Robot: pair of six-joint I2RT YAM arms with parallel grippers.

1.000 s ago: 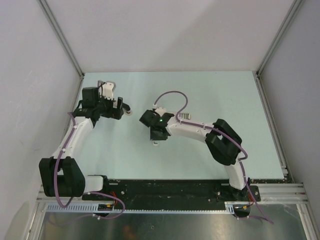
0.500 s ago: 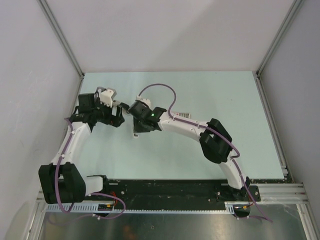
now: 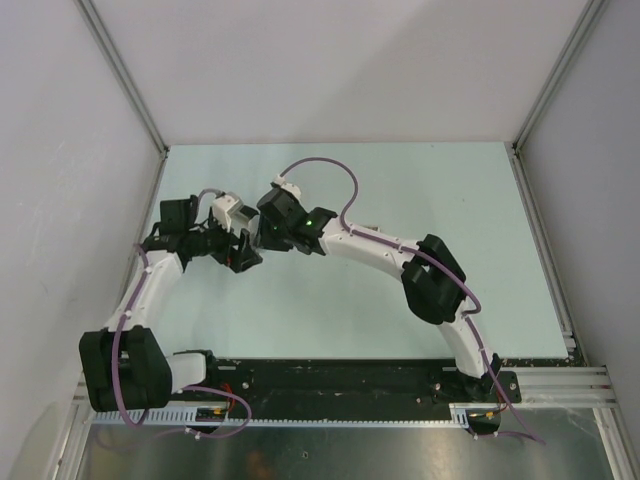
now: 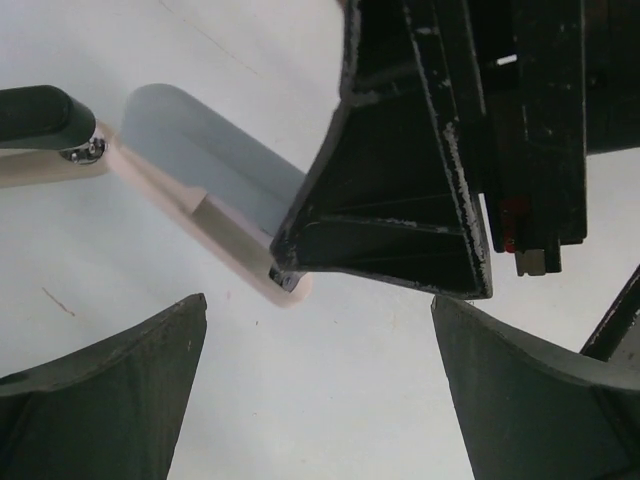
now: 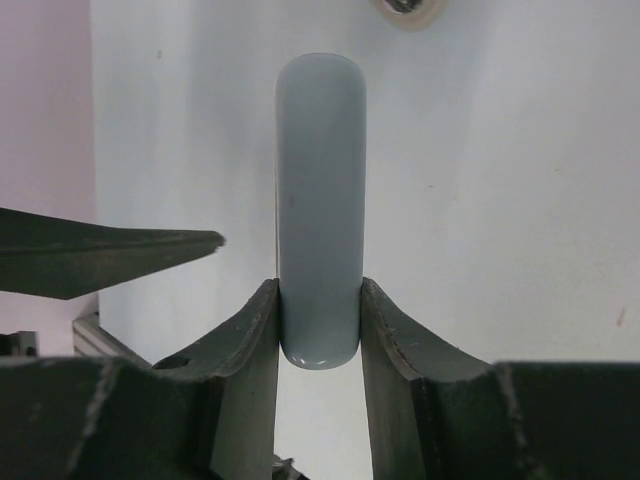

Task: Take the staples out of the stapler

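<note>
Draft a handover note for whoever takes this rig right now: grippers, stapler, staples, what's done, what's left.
Right gripper: shut on the stapler, pinching its grey-blue, cream-sided arm.
Left gripper: open, empty, facing the stapler over the left part of the table.
A black bar with a metal end meets the stapler's far end; it is not part of the stapler.
Staples: none visible.
Done: stapler grasped and brought to the left gripper.
Left: get the staples out.

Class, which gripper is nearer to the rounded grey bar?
Right. The right gripper is shut on the grey bar, one finger on each side. The left gripper is open and apart from it.
</note>
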